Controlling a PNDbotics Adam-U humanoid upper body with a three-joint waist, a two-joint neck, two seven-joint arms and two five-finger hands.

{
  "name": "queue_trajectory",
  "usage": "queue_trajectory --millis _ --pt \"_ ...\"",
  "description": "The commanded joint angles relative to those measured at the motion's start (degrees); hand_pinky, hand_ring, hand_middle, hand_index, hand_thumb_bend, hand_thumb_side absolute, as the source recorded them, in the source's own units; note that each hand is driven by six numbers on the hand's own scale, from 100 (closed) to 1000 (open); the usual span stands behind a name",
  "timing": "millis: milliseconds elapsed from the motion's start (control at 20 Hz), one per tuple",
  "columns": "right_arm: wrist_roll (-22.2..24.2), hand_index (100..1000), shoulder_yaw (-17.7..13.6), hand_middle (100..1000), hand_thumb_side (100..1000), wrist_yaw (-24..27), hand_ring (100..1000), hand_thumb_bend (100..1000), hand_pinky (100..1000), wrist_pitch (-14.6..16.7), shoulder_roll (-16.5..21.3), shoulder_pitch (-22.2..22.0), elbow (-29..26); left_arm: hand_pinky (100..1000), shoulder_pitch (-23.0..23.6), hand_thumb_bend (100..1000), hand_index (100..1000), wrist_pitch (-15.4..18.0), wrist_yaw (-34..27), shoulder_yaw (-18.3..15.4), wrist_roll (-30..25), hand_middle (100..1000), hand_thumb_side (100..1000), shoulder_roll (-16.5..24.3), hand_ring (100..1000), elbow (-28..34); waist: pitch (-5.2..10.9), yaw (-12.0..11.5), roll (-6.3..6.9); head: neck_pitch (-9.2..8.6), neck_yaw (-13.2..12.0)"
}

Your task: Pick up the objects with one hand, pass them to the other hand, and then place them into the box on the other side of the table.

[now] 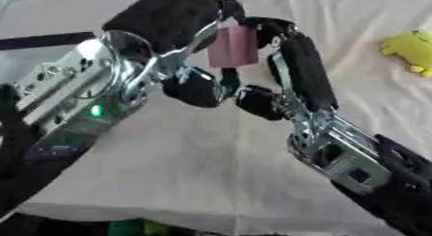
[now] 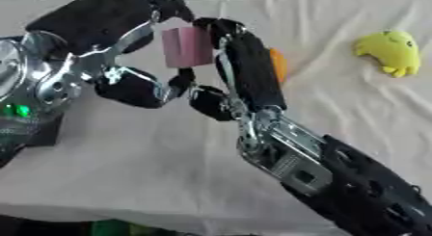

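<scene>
Right now you have both hands meeting above the desk (image 2: 127, 172), with the pink block (image 1: 231, 46) between them. Your left hand (image 1: 165, 23) reaches in from the left, its fingers open beside the block. Your right hand (image 2: 249, 71) rises from the lower right, its fingers (image 1: 303, 71) closed against the block's right side. Well apart, a yellow plush toy (image 2: 390, 51) lies on the pale cloth (image 2: 329, 100) at the right, and something orange (image 2: 277, 64) shows just behind your right hand.
</scene>
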State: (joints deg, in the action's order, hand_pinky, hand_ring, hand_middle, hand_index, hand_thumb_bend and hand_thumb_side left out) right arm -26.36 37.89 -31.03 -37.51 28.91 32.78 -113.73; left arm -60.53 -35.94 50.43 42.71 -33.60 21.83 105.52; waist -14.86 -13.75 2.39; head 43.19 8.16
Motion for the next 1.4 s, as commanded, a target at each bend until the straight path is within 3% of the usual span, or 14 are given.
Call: queue_trajectory --millis 50,400,850,1000,1100,1150,1400 --pt "-2.44 619 -0.02 531 100 0.07 607 100 275 -1.77 -0.01 0.8 -0.87 992 -0.72 340 867 -16.03 -0.21 -0.1 -14.26 857 272 -0.09 1000 -1.18 1.04 0.06 -0.01 -0.16 -0.19" --pt "-2.6 619 0.39 531 100 0.56 607 100 271 -1.99 -0.13 0.74 -0.87 981 -0.16 259 856 -16.03 -2.19 0.26 -9.12 845 263 -0.98 1000 -4.26 0.8 0.16 -0.05 -0.71 -0.46" --pt "-2.58 619 0.7 530 100 1.01 605 100 267 -1.78 -0.12 0.66 -0.87 976 0.12 237 845 -16.03 -5.31 1.29 -3.92 832 270 -1.91 1000 -8.1 0.74 0.3 -0.12 -0.82 -0.85" --pt "-2.58 619 0.77 530 100 1.08 605 100 266 -1.68 -0.08 0.62 -0.87 968 0.19 185 838 -16.03 -6.03 1.39 -2.53 823 216 -2.05 1000 -8.74 0.72 0.34 -0.14 -0.79 -0.86" --pt "-2.56 619 0.82 530 100 1.12 604 100 265 -1.65 -0.06 0.6 -0.87 962 0.25 100 830 -16.03 -6.38 1.38 -1.64 815 229 -2.11 999 -9.19 0.7 0.35 -0.13 -0.76 -0.91" --pt "-2.53 619 0.86 530 100 1.15 604 100 265 -1.65 -0.05 0.59 -0.87 961 0.28 100 828 -16.03 -6.49 1.38 -1.13 813 236 -2.15 998 -9.44 0.69 0.36 -0.12 -0.77 -0.93" --pt "-2.09 620 1.06 536 100 0.86 607 100 268 -1.78 0.04 0.56 -0.87 944 0.25 100 787 -16.03 -7.84 1.6 1.2 734 251 -2.24 986 -9.28 0.69 0.36 -0.11 -0.74 -0.98"
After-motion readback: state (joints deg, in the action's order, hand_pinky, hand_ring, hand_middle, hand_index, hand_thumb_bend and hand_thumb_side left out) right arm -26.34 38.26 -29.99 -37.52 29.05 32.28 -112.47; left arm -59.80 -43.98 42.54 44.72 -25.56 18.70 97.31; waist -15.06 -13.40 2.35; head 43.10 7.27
